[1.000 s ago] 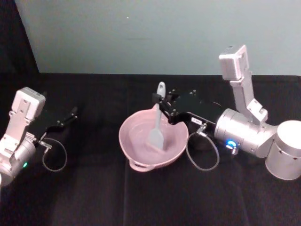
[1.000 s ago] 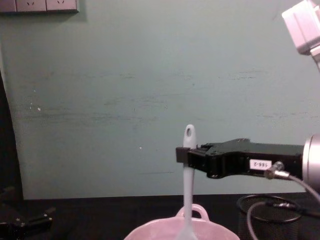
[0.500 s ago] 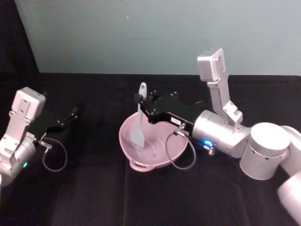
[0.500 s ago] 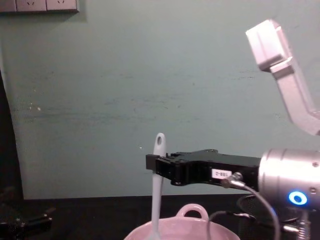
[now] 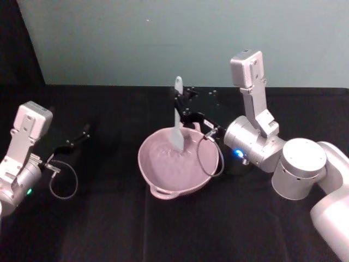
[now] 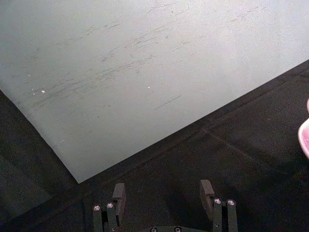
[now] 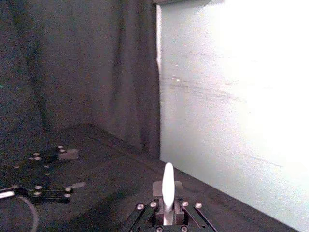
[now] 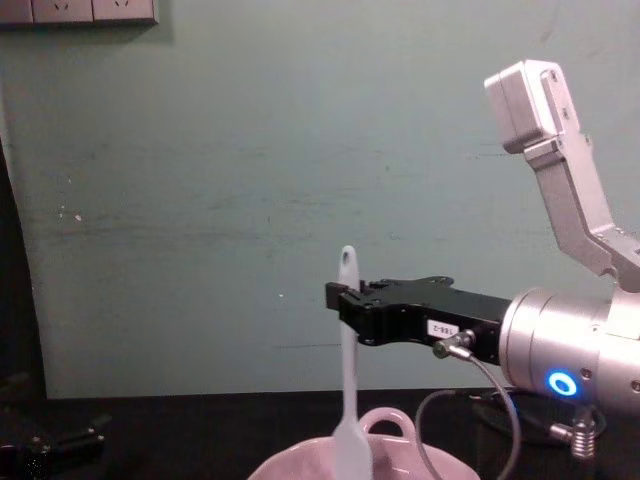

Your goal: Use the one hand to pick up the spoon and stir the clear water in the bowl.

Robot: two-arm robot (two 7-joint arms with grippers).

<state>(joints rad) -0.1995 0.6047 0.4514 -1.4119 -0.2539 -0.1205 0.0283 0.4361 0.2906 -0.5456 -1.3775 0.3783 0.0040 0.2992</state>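
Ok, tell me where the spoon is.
The spoon stands upright at centre in the head view, held by the right gripper, its head over the pink bowl.

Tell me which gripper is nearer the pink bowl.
Right. The right gripper is above the far rim of the bowl, shut on the spoon, whose head reaches down into it. The left gripper is open, well off to the bowl's left.

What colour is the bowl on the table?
The bowl is pale pink and glossy, seen best in the head view.
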